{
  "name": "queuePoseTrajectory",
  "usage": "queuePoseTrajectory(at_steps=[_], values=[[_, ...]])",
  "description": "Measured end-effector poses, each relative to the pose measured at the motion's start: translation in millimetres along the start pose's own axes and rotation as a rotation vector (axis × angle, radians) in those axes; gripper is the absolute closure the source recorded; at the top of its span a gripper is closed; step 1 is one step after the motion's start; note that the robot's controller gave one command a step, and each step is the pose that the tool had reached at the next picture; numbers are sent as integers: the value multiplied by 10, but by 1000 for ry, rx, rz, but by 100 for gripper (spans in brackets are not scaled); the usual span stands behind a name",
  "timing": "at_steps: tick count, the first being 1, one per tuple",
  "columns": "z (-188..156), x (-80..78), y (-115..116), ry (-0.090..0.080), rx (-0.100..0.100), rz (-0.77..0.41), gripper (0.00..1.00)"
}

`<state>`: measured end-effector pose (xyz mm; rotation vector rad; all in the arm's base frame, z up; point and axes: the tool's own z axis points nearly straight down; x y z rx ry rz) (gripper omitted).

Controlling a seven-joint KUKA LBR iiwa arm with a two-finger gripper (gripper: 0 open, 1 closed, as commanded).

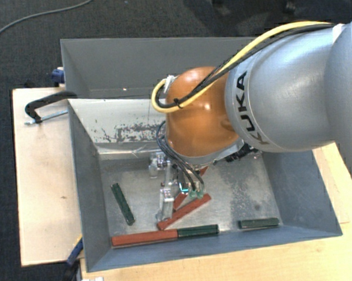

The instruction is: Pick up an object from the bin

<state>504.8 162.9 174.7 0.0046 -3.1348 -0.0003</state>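
Hand [167,205] sits low in the bin [87,191], at the lower-left end of a tilted red-brown stick [188,209]. Can't tell if it's spread or pinching (camera looks down on it from above). Looks like the grasp step. Next: confirm grip, lift straight up. A long red stick [144,237] and a dark green stick [197,231] lie near, along the front wall.

Silver KUKA arm [298,80], orange wrist cover [198,120], yellow cable [265,36]
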Motion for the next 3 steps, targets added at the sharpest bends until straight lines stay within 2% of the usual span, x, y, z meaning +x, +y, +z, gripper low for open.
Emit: queuePoseTrajectory(at_steps=[1, 2, 3], values=[[1083, 16, -678, -1, 2, -70, 0], [1042, 3, -646, -7, -1, -73, 100], [-254, -65, -53, -19, -5, -67, 100]])
